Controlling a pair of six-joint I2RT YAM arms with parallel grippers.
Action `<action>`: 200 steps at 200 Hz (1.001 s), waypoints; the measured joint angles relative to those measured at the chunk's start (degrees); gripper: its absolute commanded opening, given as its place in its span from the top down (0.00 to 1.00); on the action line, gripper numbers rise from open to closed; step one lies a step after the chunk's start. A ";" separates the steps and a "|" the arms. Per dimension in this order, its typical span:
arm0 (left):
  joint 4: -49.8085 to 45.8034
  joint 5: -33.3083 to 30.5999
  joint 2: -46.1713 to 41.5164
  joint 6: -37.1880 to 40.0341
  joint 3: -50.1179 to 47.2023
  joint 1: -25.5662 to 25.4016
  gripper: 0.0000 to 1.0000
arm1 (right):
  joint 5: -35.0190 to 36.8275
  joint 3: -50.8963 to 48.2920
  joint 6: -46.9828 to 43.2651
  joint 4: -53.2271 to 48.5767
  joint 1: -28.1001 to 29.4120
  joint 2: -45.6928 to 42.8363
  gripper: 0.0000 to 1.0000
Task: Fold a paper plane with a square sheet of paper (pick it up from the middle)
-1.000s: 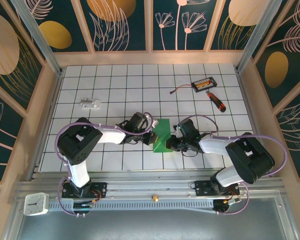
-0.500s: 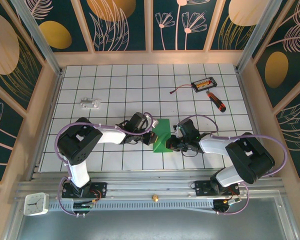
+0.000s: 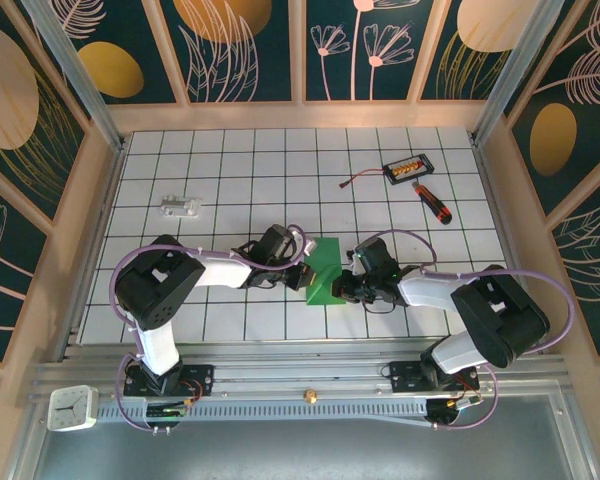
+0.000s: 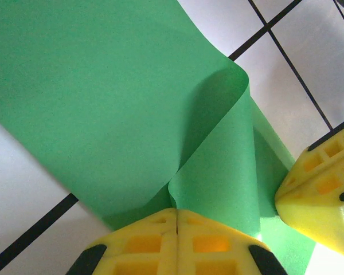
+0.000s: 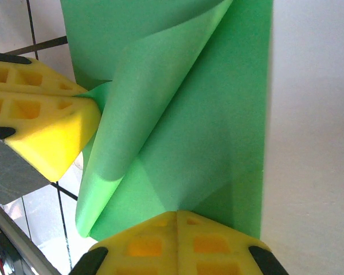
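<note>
The square sheet of paper (image 3: pixel 326 268) is bright green and sits bent over itself on the white tiled floor between the two arms. My left gripper (image 3: pixel 306 272) is shut on its left edge, and my right gripper (image 3: pixel 343 288) is shut on its near right edge. In the left wrist view the paper (image 4: pixel 103 103) curls up into a loop from my shut left gripper (image 4: pixel 176 213), with the right gripper's yellow fingers (image 4: pixel 324 192) close by. In the right wrist view the creased paper (image 5: pixel 206 114) runs up from my shut right gripper (image 5: pixel 176 215), and the left gripper's fingers (image 5: pixel 43 123) pinch its curled flap.
A small black box with orange parts (image 3: pixel 407 167) and its red cable (image 3: pixel 358 180) lie at the back right, with a black-and-orange screwdriver (image 3: pixel 433 202) just in front. A small pale bracket (image 3: pixel 180 207) lies at the back left. Wooden walls (image 3: pixel 92 210) enclose the floor.
</note>
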 measured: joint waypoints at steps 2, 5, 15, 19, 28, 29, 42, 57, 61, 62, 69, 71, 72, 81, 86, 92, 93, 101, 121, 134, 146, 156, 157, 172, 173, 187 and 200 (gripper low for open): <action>0.00 0.00 0.00 0.00 0.00 0.00 1.00 | 0.00 0.00 0.02 0.00 0.00 0.00 0.93; 0.00 0.00 0.00 0.00 0.00 0.00 1.00 | 0.00 0.00 0.02 0.00 0.00 0.00 0.93; 0.00 0.00 0.00 0.00 0.00 0.00 1.00 | 0.04 0.11 0.00 -0.17 0.00 0.00 0.93; 0.00 -0.02 0.00 0.00 0.00 0.00 1.00 | 0.09 0.17 0.00 -0.26 0.00 0.00 0.92; 0.00 -0.02 0.00 0.00 0.00 0.00 1.00 | 0.28 0.39 -0.02 -0.66 0.00 0.00 0.91; 0.00 -0.02 0.00 0.02 0.00 0.00 1.00 | 0.31 0.42 -0.02 -0.68 0.00 0.00 0.91; 0.00 -0.02 0.00 0.02 -0.02 0.00 1.00 | 0.76 0.81 -0.09 -1.38 0.00 0.00 0.88; 0.07 -0.04 0.00 0.20 -0.11 0.00 1.00 | 1.29 1.44 -0.44 -2.51 0.00 0.00 0.86; 0.07 -0.07 0.00 0.22 -0.13 0.00 1.00 | 1.40 1.64 -0.42 -2.78 0.00 0.00 0.85; 0.07 -0.09 0.00 0.24 -0.13 0.00 1.00 | 1.49 1.73 -0.44 -2.95 0.00 -0.02 0.85; 0.15 -0.11 0.00 0.33 -0.20 0.00 1.00 | 1.92 2.14 -0.48 -3.54 0.00 -0.09 0.85; 0.17 -0.11 0.00 0.39 -0.22 0.00 1.00 | 1.97 2.19 -0.52 -3.65 0.00 -0.11 0.85; 0.17 -0.11 0.00 0.42 -0.24 0.00 1.00 | 2.01 2.27 -0.55 -3.80 0.00 -0.13 0.84; 0.35 -0.15 0.00 0.44 -0.33 0.00 1.00 | 2.38 2.49 -0.66 -4.59 0.00 -0.61 0.84; 0.48 -0.15 0.00 0.46 -0.39 0.00 1.00 | 2.54 2.51 -0.81 -5.03 0.00 -1.01 0.84; 0.61 -0.15 0.00 0.46 -0.48 0.00 1.00 | 2.67 2.51 -0.87 -5.55 0.00 -1.77 0.84; 0.63 -0.15 0.00 0.46 -0.48 0.00 1.00 | 2.67 2.51 -0.87 -5.62 0.00 -1.86 0.84; 0.83 -0.15 0.00 0.46 -0.55 0.00 1.00 | 2.62 2.51 -0.83 -5.81 0.00 -2.99 0.85; 1.03 -0.15 0.00 0.46 -0.66 0.00 1.00 | 1.90 2.38 0.11 -4.33 0.44 -6.25 0.89; 1.03 -0.13 0.00 0.46 -0.66 0.00 1.00 | 1.27 1.66 1.36 -1.05 1.51 -7.69 0.93; 1.03 -0.15 0.00 0.46 -0.66 0.00 1.00 | 0.50 0.57 3.10 2.38 3.02 -7.98 0.97; 1.05 -0.15 0.00 0.46 -0.66 0.00 1.00 | -0.07 -0.42 4.57 5.11 4.44 -7.67 0.99; 1.03 -0.15 0.00 0.46 -0.66 0.00 1.00 | -0.15 -0.50 4.83 5.29 4.55 -7.65 0.99; 1.05 -0.15 0.00 0.46 -0.66 0.00 1.00 | -1.05 -1.49 6.71 8.87 6.47 -6.19 1.00; 1.05 -0.13 0.00 0.46 -0.66 0.00 1.00 | -1.09 -1.51 6.78 9.03 6.54 -6.10 1.00; 1.05 -0.15 0.00 0.46 -0.66 0.00 1.00 | -1.49 -1.66 8.09 11.54 7.72 -4.09 1.00; 1.05 -0.15 0.00 0.46 -0.66 0.00 1.00 | -1.73 -1.66 9.09 13.44 8.33 -2.45 1.00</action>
